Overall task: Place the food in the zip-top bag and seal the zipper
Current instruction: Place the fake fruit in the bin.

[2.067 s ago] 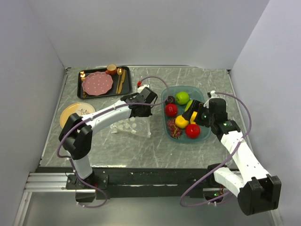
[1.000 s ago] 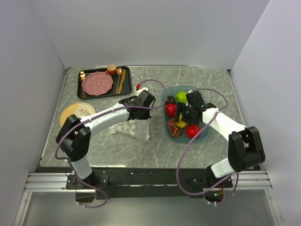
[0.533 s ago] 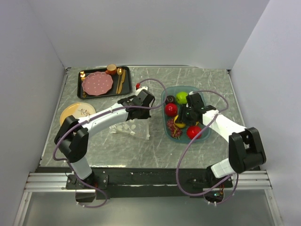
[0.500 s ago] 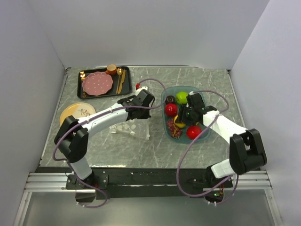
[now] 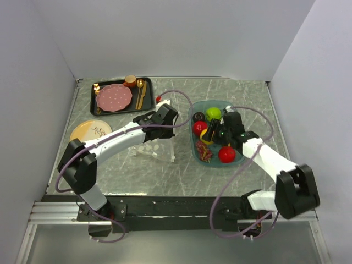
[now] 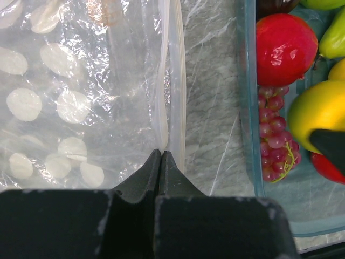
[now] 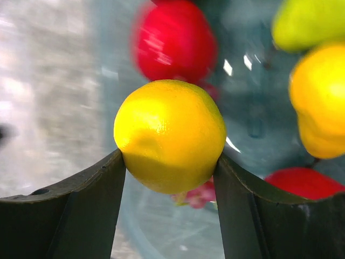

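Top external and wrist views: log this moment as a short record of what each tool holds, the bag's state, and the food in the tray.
left tool: shut on the zipper of the zip-top bag
right tool: shut on a yellow fruit, over the teal tray
bag contents: no fruit visible inside
in tray: red fruit, grape bunch, green fruit, others
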Robot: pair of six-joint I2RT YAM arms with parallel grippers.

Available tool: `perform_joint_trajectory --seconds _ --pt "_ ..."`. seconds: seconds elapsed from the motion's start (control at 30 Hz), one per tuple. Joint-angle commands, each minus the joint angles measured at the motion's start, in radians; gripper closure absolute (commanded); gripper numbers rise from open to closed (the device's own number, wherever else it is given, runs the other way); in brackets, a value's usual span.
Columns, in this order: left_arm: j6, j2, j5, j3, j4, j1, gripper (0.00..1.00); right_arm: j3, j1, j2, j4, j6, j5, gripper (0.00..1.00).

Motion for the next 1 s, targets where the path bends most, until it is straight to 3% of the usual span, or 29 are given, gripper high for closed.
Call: perform_joint_trajectory --seconds 0.0,0.07,0.17,0.2,0.27,0.3,0.4,0.57,0.8,0.93,0.97 --pt "0.016 -0.055 -0.009 -0.004 0.020 0.003 0.99 0.014 0.005 0.060 -0.034 -0.015 0.076 0.74" --pt "0.025 -0.060 -0.004 0.003 0.014 0.003 0.99 0.020 0.007 0.067 -0.033 -0.018 0.097 0.72" --pt "0.042 -0.071 0.009 0.006 0.015 0.003 0.99 0.040 0.005 0.077 -0.050 -0.023 0.102 0.60" --pt "0.044 -0.078 0.017 0.005 0.017 0.003 0.99 0.057 0.005 0.083 -0.060 -0.024 0.109 0.50" --pt "0.051 -0.083 0.023 -0.003 0.018 0.003 0.99 0.081 0.008 0.096 -0.103 -0.041 0.116 0.43" --pt "0.053 -0.083 0.025 -0.003 0.015 0.003 0.99 0.092 0.010 0.093 -0.116 -0.046 0.126 0.33" --pt "0.059 -0.092 0.032 -0.014 0.034 0.003 0.99 0.071 0.013 0.025 -0.110 -0.037 0.128 0.26" --pt "0.039 -0.094 0.051 -0.040 0.058 0.003 0.99 0.008 0.022 -0.096 -0.022 0.020 0.040 0.20" --pt "0.045 -0.087 0.060 -0.040 0.061 0.003 0.99 0.054 0.026 0.021 -0.103 -0.010 0.123 0.15" --pt "0.053 -0.101 0.048 -0.037 0.055 0.003 0.99 0.035 0.026 -0.048 -0.018 -0.027 0.007 0.19" --pt "0.050 -0.107 0.046 -0.038 0.057 0.003 0.99 0.023 0.026 -0.073 0.011 -0.017 -0.077 0.28"
